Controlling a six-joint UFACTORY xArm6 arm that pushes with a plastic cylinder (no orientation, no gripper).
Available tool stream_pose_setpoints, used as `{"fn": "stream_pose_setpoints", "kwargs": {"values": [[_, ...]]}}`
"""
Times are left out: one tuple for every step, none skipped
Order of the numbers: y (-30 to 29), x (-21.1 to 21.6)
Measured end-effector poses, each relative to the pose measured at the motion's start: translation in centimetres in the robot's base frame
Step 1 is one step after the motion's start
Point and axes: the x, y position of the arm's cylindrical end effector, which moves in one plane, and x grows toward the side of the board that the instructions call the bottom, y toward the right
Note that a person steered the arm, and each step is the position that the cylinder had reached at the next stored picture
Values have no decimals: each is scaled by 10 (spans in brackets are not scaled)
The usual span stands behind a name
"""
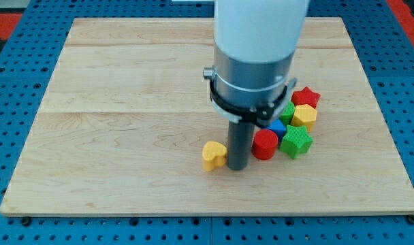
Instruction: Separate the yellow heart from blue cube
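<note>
The yellow heart (214, 154) is lying on the wooden worktop (125, 116), a little below the board's middle, with bare wood all along its left. Just to its right my tip (237, 167) is resting on the worktop, touching or nearly touching the heart's right side — the rod is standing between the heart and the cluster of other blocks. There are no fingers on this arm to be apart or together, only the dark rod.

Right of the rod a red cylinder (265, 144) is sitting close beside it. The blue cube (278, 126) is showing only partly, behind the cylinder and under the arm's collar. A green block (287, 111) is peeking out above it, a green star (296, 141) is lying to the cylinder's right, and a yellow block (304, 116) and red star (306, 96) are sitting further toward the view's top right.
</note>
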Motion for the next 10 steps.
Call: {"fn": "stream_pose_setpoints", "kwargs": {"values": [[-1, 10], [-35, 38], [-66, 1], [-67, -37], [-52, -51], [-58, -27], [-55, -25], [-21, -26], [7, -30], [3, -57]]}}
